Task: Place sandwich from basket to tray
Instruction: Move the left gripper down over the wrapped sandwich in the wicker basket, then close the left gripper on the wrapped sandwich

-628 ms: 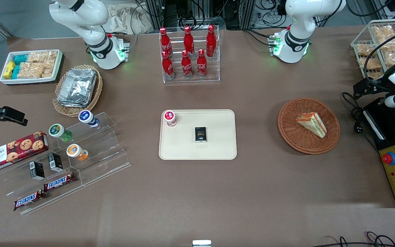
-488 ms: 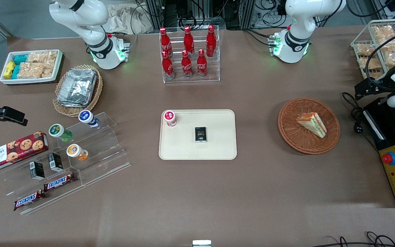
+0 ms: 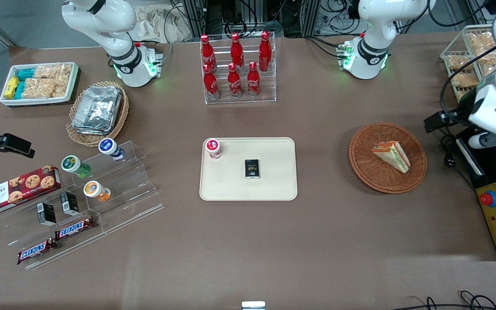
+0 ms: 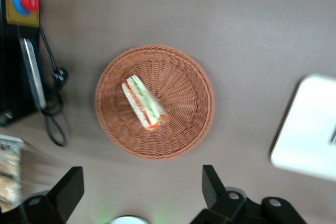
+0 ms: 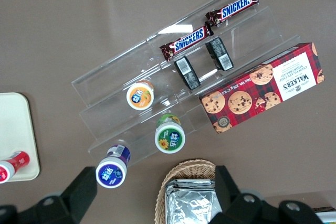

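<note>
The sandwich (image 3: 392,156), a pale wedge with orange, red and green layers, lies in the round reddish-brown basket (image 3: 375,183). The cream tray (image 3: 274,185) lies at the table's middle, toward the parked arm's end from the basket. My left gripper (image 3: 436,122) hangs above the table just beside the basket, toward the working arm's end. In the left wrist view the gripper (image 4: 142,182) is open and empty, its black fingers (image 4: 210,182) wide apart, clear of the basket (image 4: 184,129). The sandwich (image 4: 144,103) and a corner of the tray (image 4: 310,129) show there too.
The tray holds a red-capped little bottle (image 3: 213,148) and a small black box (image 3: 252,168). A control box with a red button (image 3: 489,199) and cables (image 3: 446,142) lie beside the basket. A wire rack of bagged snacks (image 3: 467,56) and a cola rack (image 3: 237,69) stand farther from the camera.
My left arm has swung toward the basket, and the gripper has come closer to the basket's rim. The sandwich, basket and tray have not moved.
</note>
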### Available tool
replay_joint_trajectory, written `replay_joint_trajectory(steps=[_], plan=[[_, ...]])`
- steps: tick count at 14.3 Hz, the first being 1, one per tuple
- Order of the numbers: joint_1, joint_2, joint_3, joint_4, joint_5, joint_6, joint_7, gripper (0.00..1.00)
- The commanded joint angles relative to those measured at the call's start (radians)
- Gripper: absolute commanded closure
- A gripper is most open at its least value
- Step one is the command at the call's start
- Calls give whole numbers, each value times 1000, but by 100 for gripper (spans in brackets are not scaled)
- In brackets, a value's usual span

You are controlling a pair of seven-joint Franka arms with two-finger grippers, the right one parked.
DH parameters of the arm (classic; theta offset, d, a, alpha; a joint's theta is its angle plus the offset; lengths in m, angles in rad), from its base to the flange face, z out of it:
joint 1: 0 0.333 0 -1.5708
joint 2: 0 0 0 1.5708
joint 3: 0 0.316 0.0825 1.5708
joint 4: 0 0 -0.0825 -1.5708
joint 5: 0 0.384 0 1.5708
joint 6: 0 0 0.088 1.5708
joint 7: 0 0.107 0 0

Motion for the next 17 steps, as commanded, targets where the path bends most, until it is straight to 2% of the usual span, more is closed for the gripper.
replay_joint_trajectory(steps=[1,3,9,13,17], plan=[[-6,-79,-32,-248,-9,205,-237,0],[7,-108,-23,-403,-16,362,-326,0],[95,-47,-22,-619,-13,682,-388,0],[98,46,-22,-682,-15,870,-475,0],[96,120,-22,-698,-13,956,-538,0]])
